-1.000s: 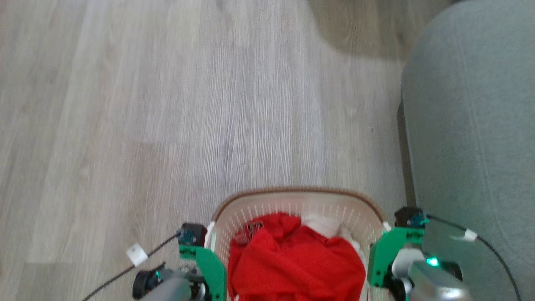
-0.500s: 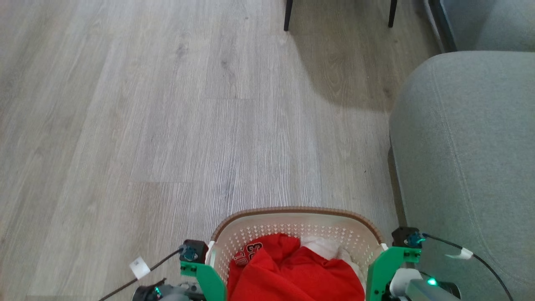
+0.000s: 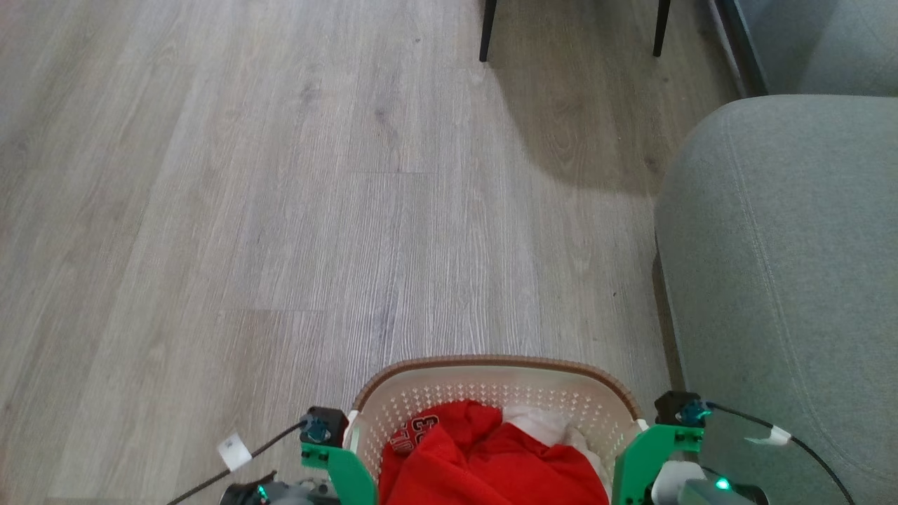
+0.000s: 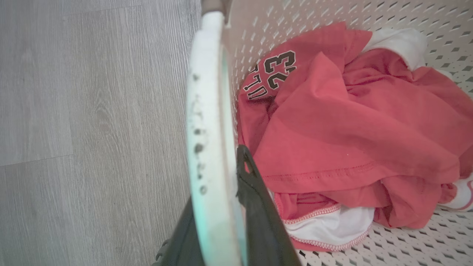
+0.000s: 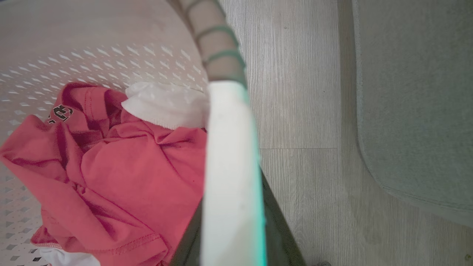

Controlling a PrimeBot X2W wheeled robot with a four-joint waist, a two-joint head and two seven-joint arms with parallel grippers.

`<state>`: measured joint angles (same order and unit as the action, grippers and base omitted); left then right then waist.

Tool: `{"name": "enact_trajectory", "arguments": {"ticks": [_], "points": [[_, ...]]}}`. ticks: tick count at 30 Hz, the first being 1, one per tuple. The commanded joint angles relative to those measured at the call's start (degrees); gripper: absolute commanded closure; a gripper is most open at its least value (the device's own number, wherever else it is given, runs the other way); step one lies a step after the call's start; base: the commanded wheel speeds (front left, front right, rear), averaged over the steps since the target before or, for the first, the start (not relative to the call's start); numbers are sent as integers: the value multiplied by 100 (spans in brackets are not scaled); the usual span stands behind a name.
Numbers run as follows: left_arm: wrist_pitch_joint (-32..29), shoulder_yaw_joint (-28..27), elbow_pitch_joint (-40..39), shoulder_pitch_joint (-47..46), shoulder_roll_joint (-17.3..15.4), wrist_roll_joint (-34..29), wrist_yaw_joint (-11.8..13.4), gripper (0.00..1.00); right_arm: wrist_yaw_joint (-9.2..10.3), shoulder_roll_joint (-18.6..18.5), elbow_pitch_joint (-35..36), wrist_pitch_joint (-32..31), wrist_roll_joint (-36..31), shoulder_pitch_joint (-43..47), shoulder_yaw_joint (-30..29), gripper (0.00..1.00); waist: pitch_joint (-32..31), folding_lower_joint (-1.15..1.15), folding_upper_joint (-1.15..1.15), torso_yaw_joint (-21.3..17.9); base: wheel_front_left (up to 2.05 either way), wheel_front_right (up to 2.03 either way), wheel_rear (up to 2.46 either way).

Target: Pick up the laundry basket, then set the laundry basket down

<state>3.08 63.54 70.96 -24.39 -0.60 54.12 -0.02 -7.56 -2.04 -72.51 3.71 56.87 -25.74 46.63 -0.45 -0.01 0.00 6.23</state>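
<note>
Laundry basket (image 3: 459, 394), red jersey (image 4: 351, 129) inside reading "23", white garment (image 4: 332, 227) beneath

Pale grey wood-plank floor (image 3: 280, 210) spreads wide here. On the right, a grey upholstered sofa arm (image 3: 786, 280) with a stitched seam. Up top, 2 dark furniture legs (image 3: 485, 31) stand on the planks in shadow. Down low, a crumpled red shirt (image 4: 351, 122) printed 23, white cloth (image 4: 401, 42) touching it.
</note>
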Motion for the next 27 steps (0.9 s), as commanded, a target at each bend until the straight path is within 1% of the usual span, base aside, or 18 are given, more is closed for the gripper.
{"name": "enact_trajectory", "arguments": {"ticks": [1,27], "points": [[38,-50,55,-178,-228,21,30,100,8,-84,11,95,14,-108,165,100,-1,1,0,-4,0,0,0],[40,142,79,-219,-228,197,63,100,8,-84,-66,245,671,-282,876,100,32,1,0,-28,0,0,0]]}}
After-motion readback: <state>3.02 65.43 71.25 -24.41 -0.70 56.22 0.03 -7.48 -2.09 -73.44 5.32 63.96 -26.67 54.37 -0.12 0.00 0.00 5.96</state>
